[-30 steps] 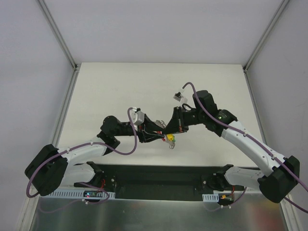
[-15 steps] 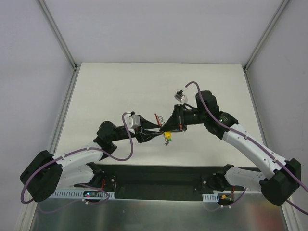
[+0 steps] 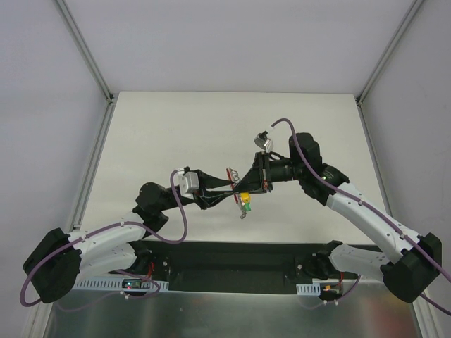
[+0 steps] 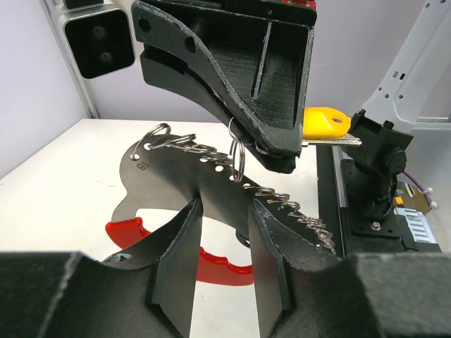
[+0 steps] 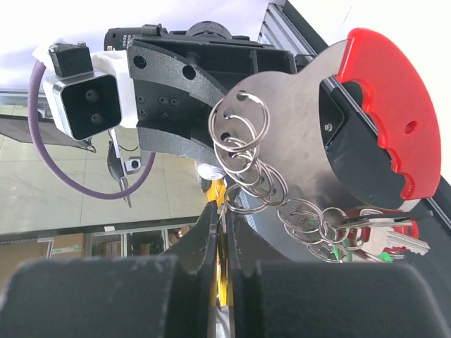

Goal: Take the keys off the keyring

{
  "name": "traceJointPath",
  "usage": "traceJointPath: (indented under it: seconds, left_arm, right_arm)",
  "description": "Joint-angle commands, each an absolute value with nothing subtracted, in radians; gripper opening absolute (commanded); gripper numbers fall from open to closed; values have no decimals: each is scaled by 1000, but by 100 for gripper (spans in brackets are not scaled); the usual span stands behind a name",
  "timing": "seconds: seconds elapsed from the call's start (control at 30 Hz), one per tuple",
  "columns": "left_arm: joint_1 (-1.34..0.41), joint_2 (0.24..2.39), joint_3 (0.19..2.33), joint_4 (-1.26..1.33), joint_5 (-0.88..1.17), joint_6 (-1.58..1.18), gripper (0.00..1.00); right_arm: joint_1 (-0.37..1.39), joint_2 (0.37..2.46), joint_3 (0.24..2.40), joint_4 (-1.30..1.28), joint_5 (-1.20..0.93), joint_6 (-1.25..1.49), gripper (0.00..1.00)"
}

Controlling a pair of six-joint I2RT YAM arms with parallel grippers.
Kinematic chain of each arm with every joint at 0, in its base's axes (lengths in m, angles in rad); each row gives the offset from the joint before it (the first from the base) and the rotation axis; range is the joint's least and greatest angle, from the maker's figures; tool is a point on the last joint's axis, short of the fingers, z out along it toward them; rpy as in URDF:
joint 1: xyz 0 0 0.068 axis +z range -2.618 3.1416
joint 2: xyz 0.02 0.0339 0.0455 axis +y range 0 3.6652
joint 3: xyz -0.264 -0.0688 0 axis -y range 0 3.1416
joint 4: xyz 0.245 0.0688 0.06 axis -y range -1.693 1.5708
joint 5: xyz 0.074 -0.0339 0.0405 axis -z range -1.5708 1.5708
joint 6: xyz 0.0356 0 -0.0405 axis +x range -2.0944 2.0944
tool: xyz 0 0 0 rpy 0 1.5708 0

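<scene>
We see both arms meet in the air over the middle of the table [image 3: 176,127], a little toward its near edge; nothing they hold touches the table. The left gripper [image 4: 225,208] is part open at a flat metal tag [image 5: 303,134] with a red rim [image 5: 384,105]; the tag's narrow end sits between its two fingers. The keyring [image 5: 238,153] is a row of thin silver rings, each looped through its own hole along the tag's edge. The right gripper [image 5: 223,211] is pinched almost flat on a yellow key (only a thin slit shows between its fingers). The keys [image 5: 384,236] are on the far end of the row of rings; one is silver with a red head. The yellow key [image 4: 325,121] sticks out just beside the right gripper; in the top view we see a bit of green just under it.
</scene>
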State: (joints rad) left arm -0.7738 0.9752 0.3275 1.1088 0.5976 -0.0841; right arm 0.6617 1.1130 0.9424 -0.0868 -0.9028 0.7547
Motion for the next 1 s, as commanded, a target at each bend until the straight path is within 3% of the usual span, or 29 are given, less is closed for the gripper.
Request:
traceJointPath:
  seconds: [0.0,0.97]
  left_arm:
    - [-785,957,345,1167,591,-43,32]
    - [-785,973,387,1226,672,-112,31]
  right_arm:
    - [666,1078,950,-18,-954,776,1]
    - [664,1078,928,-9,-968,750,1]
